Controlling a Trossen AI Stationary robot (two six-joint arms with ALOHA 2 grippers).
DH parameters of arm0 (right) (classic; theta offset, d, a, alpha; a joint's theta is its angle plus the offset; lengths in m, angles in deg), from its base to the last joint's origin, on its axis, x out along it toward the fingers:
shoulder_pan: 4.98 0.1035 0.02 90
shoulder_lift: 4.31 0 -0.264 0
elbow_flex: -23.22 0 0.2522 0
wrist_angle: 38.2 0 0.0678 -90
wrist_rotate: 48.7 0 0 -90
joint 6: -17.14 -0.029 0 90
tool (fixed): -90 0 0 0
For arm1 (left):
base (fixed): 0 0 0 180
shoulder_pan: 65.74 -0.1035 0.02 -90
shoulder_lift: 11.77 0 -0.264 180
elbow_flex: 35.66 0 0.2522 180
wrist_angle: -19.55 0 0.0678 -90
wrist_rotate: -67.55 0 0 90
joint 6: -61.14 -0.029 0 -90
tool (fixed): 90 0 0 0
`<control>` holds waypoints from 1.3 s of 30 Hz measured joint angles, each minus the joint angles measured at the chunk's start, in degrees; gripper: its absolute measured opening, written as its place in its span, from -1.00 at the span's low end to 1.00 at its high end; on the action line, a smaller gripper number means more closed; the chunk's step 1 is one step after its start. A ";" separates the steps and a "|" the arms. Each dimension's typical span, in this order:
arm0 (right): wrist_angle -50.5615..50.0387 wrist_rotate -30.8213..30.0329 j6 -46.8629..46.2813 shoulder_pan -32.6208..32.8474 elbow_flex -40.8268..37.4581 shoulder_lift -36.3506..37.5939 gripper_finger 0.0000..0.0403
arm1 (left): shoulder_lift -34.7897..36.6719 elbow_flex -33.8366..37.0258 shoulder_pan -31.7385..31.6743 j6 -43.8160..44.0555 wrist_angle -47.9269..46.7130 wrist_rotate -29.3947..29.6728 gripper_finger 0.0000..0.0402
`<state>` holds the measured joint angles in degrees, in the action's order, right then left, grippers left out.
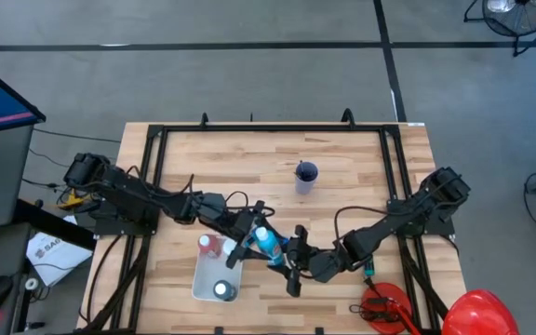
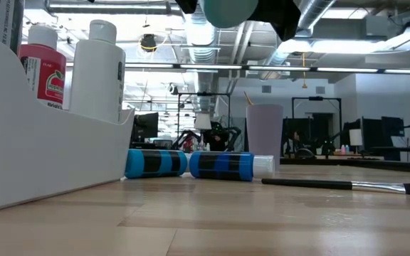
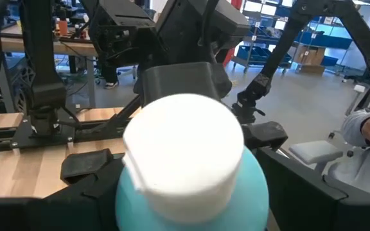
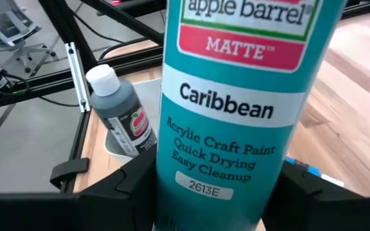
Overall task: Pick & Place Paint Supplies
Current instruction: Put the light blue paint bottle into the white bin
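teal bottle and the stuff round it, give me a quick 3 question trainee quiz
1. True or false: the teal bottle lies flat on the table.
2. What is printed as the colour name on its label? A) Caribbean B) Crimson C) Ivory
3. Fill in: in the low view, two blue bottles and a ____ lie on the wood.

Key
1. False. It is up in the air between both tools, right tool round its body, left tool at its white cap end.
2. A
3. brush

The wooden table (image 1: 342,186) carries a white tray (image 1: 205,279) and a purple cup (image 1: 306,176). Two blue bottles (image 2: 191,163) and a brush (image 2: 340,185) lie on it
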<state>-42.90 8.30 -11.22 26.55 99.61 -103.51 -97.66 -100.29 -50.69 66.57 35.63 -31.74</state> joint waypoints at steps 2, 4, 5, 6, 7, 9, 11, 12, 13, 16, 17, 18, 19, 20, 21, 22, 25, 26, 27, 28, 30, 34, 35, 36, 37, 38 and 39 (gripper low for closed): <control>0.00 0.04 0.05 -0.25 0.00 0.00 -0.01 | 0.00 0.00 -0.02 -0.13 0.15 0.23 0.41; 0.02 0.06 0.44 -0.50 0.00 0.00 -0.02 | 0.00 0.00 -0.02 -0.20 0.32 0.23 0.41; 0.02 0.12 0.48 -0.54 0.00 0.00 -0.02 | 0.00 0.00 -0.02 -0.20 0.34 0.23 0.41; 0.02 0.13 0.48 -0.58 0.00 0.00 -0.02 | 0.00 0.00 -0.02 -0.20 0.35 0.23 0.41; 0.02 0.13 0.62 -0.69 0.00 0.00 -0.01 | 0.00 0.00 -0.02 -0.22 0.36 0.21 0.41; 0.00 0.19 0.96 -0.85 -0.01 0.00 -0.01 | 0.00 0.00 -0.02 -0.20 0.40 0.23 0.40; 0.00 0.19 1.19 -0.86 0.00 0.00 -0.01 | 0.00 0.00 -0.04 -0.15 0.44 0.23 0.36; 0.00 0.19 1.43 -0.86 0.00 0.00 -0.01 | 0.00 0.00 -0.04 -0.10 0.48 0.23 0.33; 0.02 0.21 1.54 -0.86 0.00 0.00 -0.01 | 0.00 0.00 -0.04 -0.04 0.49 0.23 0.29; 0.06 0.23 2.03 -0.86 0.00 0.00 -0.02 | 0.00 0.00 -0.08 -0.04 0.49 0.27 0.15; 0.09 0.23 2.05 -0.86 0.00 0.00 -0.02 | 0.00 0.00 -0.08 0.02 0.49 0.25 0.10; 0.05 0.23 2.19 -0.86 0.00 0.00 -0.01 | 0.00 0.00 -0.08 0.25 0.49 0.20 0.04; 0.06 0.23 2.33 -0.86 0.00 0.00 -0.01 | 0.00 0.02 -0.08 0.63 0.49 0.08 -0.01; 0.10 0.21 2.32 -0.86 0.00 0.00 0.00 | 0.00 0.02 -0.08 0.85 0.49 0.05 -0.05; 0.12 0.21 2.25 -0.86 0.00 0.00 0.00 | 0.00 0.02 -0.08 0.97 0.49 -0.01 -0.05; 0.11 0.21 2.22 -0.86 0.00 0.00 0.01 | 0.00 0.02 -0.08 1.00 0.48 -0.05 -0.05; 0.13 0.21 2.15 -0.86 0.00 0.00 0.04 | 0.00 0.02 -0.06 0.98 0.49 -0.03 -0.05; 0.11 0.21 2.02 -0.86 0.00 0.00 0.06 | 0.00 0.02 -0.06 0.98 0.48 -0.03 -0.05; 0.07 0.21 1.90 -0.86 -0.02 0.00 0.07 | 0.00 0.02 -0.06 0.98 0.46 -0.03 -0.05; 0.04 0.21 1.67 -0.86 0.00 0.00 0.09 | 0.00 0.02 -0.06 1.01 0.45 -0.01 -0.05; 0.08 0.17 1.10 -0.86 0.00 0.00 0.13 | 0.00 0.02 -0.04 0.98 0.40 0.01 -0.03; -0.14 0.26 -0.03 -0.92 0.00 0.00 0.23 | -0.02 0.09 0.01 1.01 -0.41 0.01 -0.06; -0.56 0.43 -0.73 -0.92 0.00 0.00 0.26 | -0.02 0.09 0.01 1.07 -0.56 -0.01 -0.05; -1.19 0.59 -1.62 -0.93 0.04 0.00 0.28 | -0.02 0.09 0.01 1.07 -0.87 0.03 -0.06; -2.05 0.71 -2.51 -0.96 0.04 0.02 0.30 | 0.00 0.09 0.01 1.07 -1.38 0.09 -0.06; -3.05 0.81 -3.21 -0.94 0.04 0.02 0.33 | 0.20 0.09 0.01 1.09 -2.28 0.26 -0.06; -3.94 0.89 -3.86 -0.93 0.04 0.02 0.35 | 0.45 0.11 0.01 1.09 -3.24 0.29 -0.06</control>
<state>-46.83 9.18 -15.08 25.62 99.65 -103.49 -97.21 -100.18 -50.69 67.67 32.39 -31.45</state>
